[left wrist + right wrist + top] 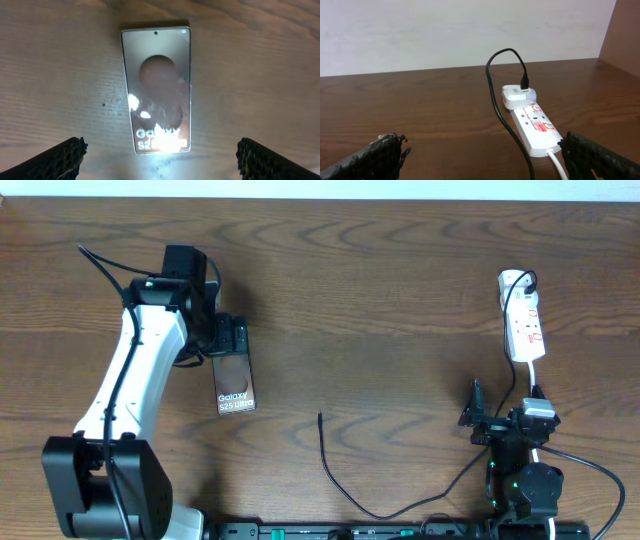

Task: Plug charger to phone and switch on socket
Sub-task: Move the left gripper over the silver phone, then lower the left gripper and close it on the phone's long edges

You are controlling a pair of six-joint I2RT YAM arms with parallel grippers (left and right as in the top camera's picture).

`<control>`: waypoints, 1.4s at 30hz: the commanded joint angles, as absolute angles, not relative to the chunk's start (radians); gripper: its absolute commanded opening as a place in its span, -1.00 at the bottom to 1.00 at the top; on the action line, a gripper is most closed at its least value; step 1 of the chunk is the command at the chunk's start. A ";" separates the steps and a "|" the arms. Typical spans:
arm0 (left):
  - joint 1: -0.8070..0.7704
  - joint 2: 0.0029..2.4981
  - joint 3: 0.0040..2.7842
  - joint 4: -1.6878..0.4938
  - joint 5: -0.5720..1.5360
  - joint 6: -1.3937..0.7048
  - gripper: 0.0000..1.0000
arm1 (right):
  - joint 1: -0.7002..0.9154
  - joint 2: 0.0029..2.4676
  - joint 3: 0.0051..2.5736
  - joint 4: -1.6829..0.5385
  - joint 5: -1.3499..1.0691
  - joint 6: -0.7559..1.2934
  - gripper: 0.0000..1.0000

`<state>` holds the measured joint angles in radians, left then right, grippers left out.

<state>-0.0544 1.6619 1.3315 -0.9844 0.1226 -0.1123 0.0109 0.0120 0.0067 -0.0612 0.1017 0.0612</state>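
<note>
The phone (235, 384) lies flat on the table at the left, white lettering at its near end. In the left wrist view the phone (157, 85) sits between and ahead of my open left gripper (160, 160), which hovers over its lettered end (222, 340). The charger cable (335, 475) runs from its loose plug tip (319, 415) at table centre toward the front. The white socket strip (523, 320) lies at the right, also in the right wrist view (532, 125), with a plug and black cable (500, 100) in it. My right gripper (480, 160) is open and empty near the strip (500, 425).
The strip's white cord (557, 165) runs toward my right arm. The table's far edge meets a pale wall (445, 30). Bare wood lies between phone and socket strip.
</note>
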 commanded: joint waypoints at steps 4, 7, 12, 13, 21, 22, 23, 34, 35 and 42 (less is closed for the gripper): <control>-0.054 1.666 1.213 -0.900 0.098 -0.149 0.96 | 0.020 0.007 0.006 -0.064 0.099 0.074 0.99; -0.054 1.666 1.164 -0.863 0.121 -0.148 0.96 | 0.020 0.007 0.006 -0.064 0.098 0.074 0.99; -0.054 1.666 1.112 -0.820 0.131 -0.148 0.96 | 0.020 0.007 0.006 -0.064 0.098 0.074 0.98; -0.054 1.666 1.106 -0.814 0.131 -0.148 0.96 | 0.020 0.007 0.006 -0.064 0.099 0.074 0.99; -0.077 1.666 1.053 -0.752 0.130 -0.148 0.96 | 0.020 0.007 0.006 -0.064 0.098 0.074 0.99; -0.082 1.666 1.049 -0.746 0.130 -0.148 0.95 | 0.020 0.007 0.006 -0.064 0.099 0.074 0.98; -0.088 1.667 1.049 -0.742 0.130 -0.148 0.95 | 0.020 0.007 0.006 -0.064 0.098 0.074 0.99; -0.110 1.709 1.049 -0.693 0.111 -0.190 0.96 | 0.020 0.007 0.006 -0.064 0.098 0.074 0.99; -0.110 1.718 1.049 -0.685 0.111 -0.197 0.95 | 0.020 0.007 0.006 -0.065 0.099 0.074 0.98; -0.110 1.755 1.049 -0.653 0.111 -0.205 0.96 | 0.020 0.007 0.006 -0.064 0.098 0.074 0.98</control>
<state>-0.1085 1.7443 1.0542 -0.6575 0.1246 -0.1879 0.0109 0.0120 0.0067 -0.0612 0.1013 0.0612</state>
